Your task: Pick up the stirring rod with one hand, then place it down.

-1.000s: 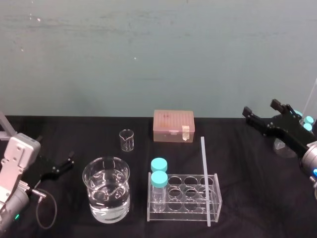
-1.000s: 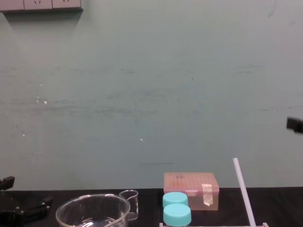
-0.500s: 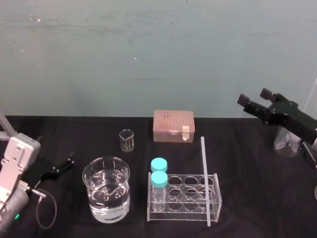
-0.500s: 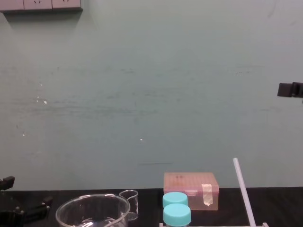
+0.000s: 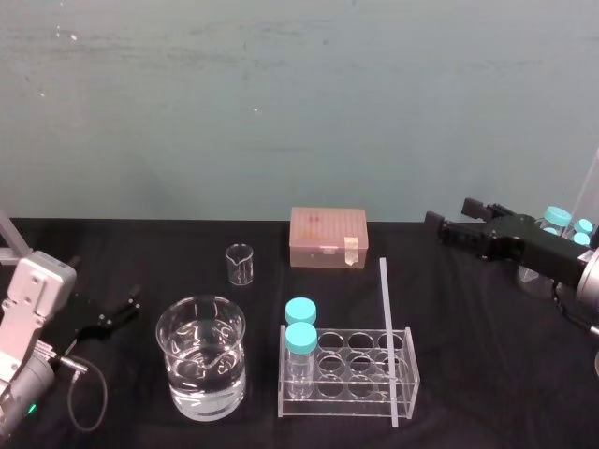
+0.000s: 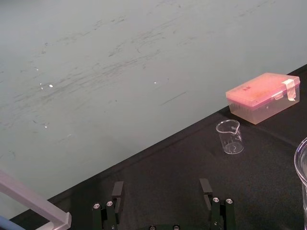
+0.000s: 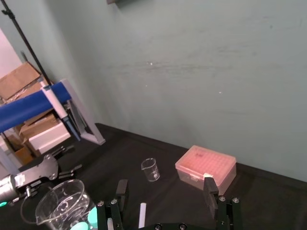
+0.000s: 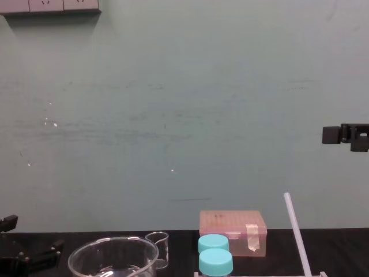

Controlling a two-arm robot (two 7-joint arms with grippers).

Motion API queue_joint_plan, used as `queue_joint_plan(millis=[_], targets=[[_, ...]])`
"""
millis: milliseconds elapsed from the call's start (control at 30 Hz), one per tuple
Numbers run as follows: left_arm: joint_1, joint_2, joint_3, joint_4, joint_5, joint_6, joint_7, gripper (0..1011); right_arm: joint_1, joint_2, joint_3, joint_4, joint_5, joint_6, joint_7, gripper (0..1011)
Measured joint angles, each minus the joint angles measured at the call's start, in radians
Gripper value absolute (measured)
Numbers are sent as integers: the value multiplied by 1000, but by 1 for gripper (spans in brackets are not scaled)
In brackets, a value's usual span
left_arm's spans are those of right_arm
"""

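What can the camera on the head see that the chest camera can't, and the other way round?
Head view adds the clear rack's holes, extra capped bottles at far right and the left arm's white body. Chest view adds wall sockets at its top left. Both share the pink box, the white rod, two teal caps, the small beaker and the open right end effector, raised right of the rod.

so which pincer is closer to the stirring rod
Right. The right pincer hangs open up and to the right of the stirring rod; the left pincer sits open far left, beyond the large beaker.
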Motion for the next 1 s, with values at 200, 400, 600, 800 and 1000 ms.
queue_joint_plan(millis=[200,400,600,800,1000], targets=[[0,0,0,0,0,0,0,1005,14,16,-33,-3,11,21,9,1003],[0,0,0,0,0,0,0,1005,35,31,-78,-2,17,54,21,1003],[0,0,0,0,0,0,0,1005,73,30,-132,23,21,95,38,1003],[0,0,0,0,0,0,0,1005,124,14,-194,70,17,128,57,1003],[0,0,0,0,0,0,0,1005,168,-5,-245,122,6,138,77,1003]])
